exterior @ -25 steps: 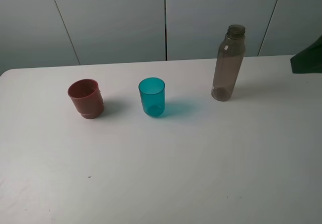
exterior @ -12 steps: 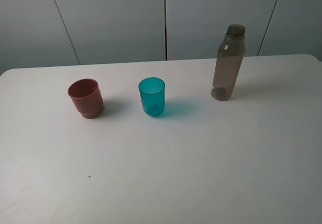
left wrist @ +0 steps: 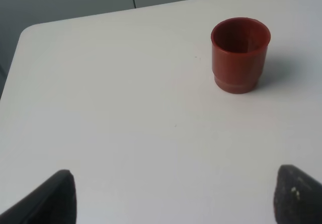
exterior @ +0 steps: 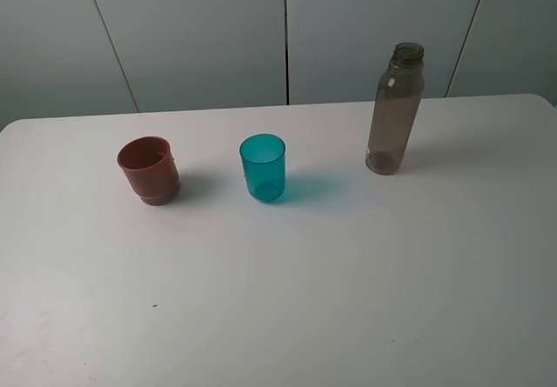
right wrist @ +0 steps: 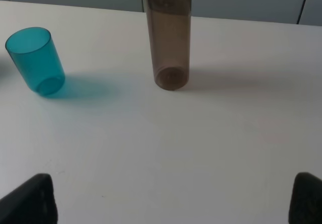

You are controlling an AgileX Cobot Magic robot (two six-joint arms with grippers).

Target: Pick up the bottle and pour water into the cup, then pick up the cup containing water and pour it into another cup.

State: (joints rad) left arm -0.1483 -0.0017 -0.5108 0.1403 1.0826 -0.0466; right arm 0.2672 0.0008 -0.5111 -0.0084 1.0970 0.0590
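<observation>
Both grippers are hanging low over the white table (exterior: 348,300) with jaws spread wide and nothing between them: the left gripper (left wrist: 173,196) is facing the red-brown cup (left wrist: 240,54), the right gripper (right wrist: 173,199) is facing the bottle (right wrist: 168,35) and the teal cup (right wrist: 36,59). All three are standing upright in a row, well apart, the teal cup sitting between the other two.

The right wrist view cuts off the bottle (right wrist: 168,38) above its shoulder
</observation>
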